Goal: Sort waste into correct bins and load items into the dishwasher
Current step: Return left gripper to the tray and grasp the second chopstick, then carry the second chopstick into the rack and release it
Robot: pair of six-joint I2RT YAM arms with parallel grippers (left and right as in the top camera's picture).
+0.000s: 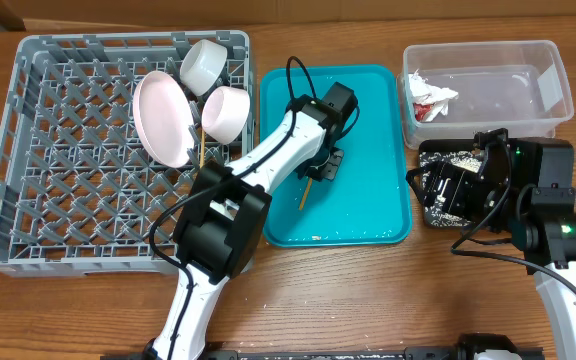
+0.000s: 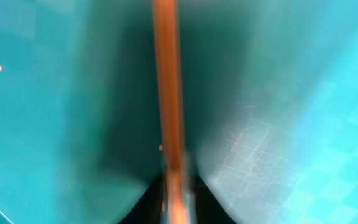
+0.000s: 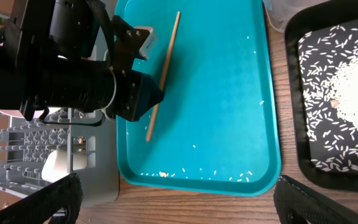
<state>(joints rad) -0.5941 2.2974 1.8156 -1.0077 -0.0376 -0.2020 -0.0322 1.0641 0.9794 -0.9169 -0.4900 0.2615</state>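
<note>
A thin wooden chopstick (image 1: 305,196) lies on the teal tray (image 1: 368,200), and my left gripper (image 1: 323,165) is shut on it. In the left wrist view the chopstick (image 2: 168,93) runs straight up from between the closed jaws of the left gripper (image 2: 178,193). The right wrist view shows the same chopstick (image 3: 166,62) under the left gripper (image 3: 154,96). My right gripper (image 3: 176,199) hangs open and empty over the black tray. Rice (image 3: 353,81) fills the black tray (image 3: 291,124). The red-and-white wrapper (image 1: 430,98) lies in the clear tub (image 1: 543,60).
The grey dish rack (image 1: 28,200) at the left holds a pink plate (image 1: 161,118), a white cup (image 1: 208,65), a bowl (image 1: 226,110) and a thin wooden stick (image 1: 201,150). Loose rice grains (image 3: 241,177) and a brown lump (image 3: 163,174) lie on the teal tray.
</note>
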